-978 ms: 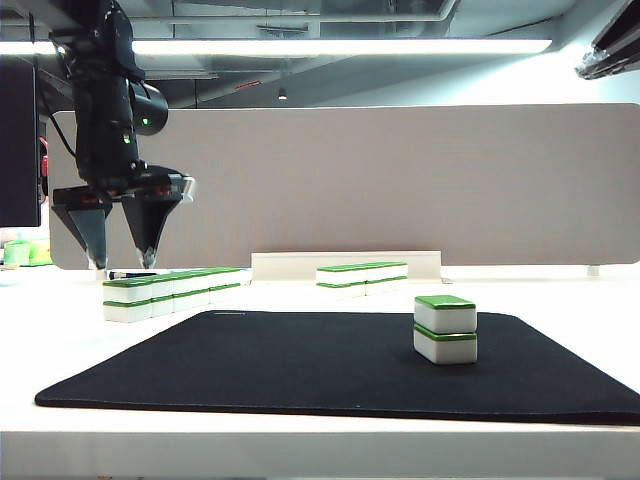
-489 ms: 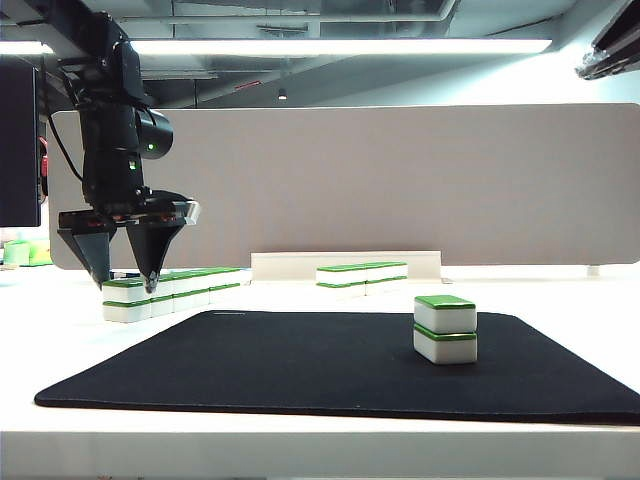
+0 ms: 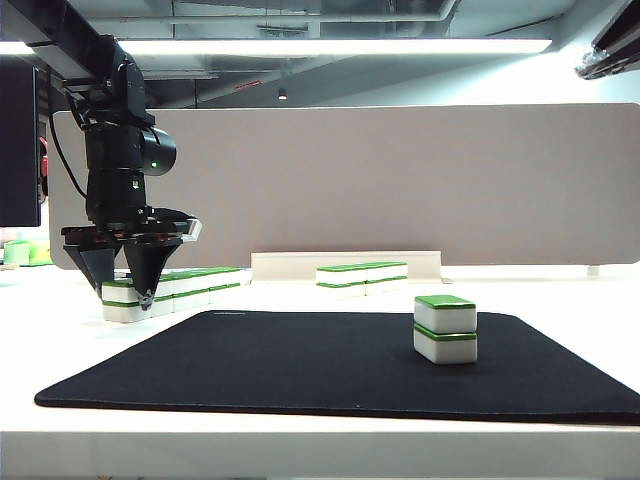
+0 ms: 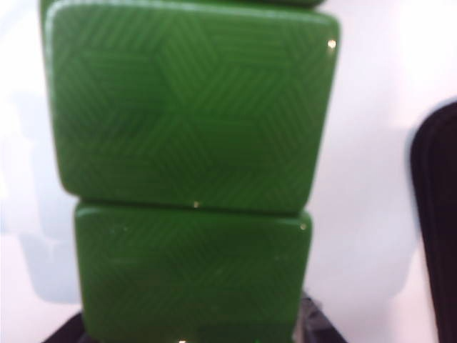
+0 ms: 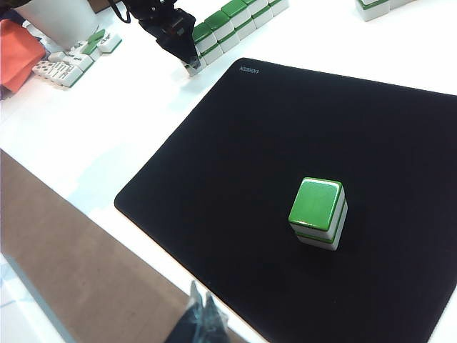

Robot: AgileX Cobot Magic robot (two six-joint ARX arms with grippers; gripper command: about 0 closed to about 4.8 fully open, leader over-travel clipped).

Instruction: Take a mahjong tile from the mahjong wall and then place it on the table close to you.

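The mahjong wall (image 3: 195, 283) is a two-high row of green-topped white tiles at the table's (image 3: 300, 440) far left, also seen in the right wrist view (image 5: 230, 20). My left gripper (image 3: 124, 290) points down over the wall's near end, one finger on each side of the end top tile (image 4: 193, 279). Dark fingertips (image 4: 314, 327) sit close against that tile's sides; contact cannot be told. The tile still lies on the wall. My right gripper (image 5: 203, 309) hovers above the table's near edge, shut and empty.
A black mat (image 3: 300, 360) covers the table's middle, with a stack of two tiles (image 3: 445, 328) on its right part. A shorter tile row (image 3: 362, 276) lies behind the mat. The grey divider (image 3: 400, 180) closes off the back. Loose tiles (image 5: 68, 66) lie at the far left.
The left gripper has come down from above the wall until its fingers flank the end tile, and the fingers have drawn slightly closer. The right gripper and the tile stack have not moved.
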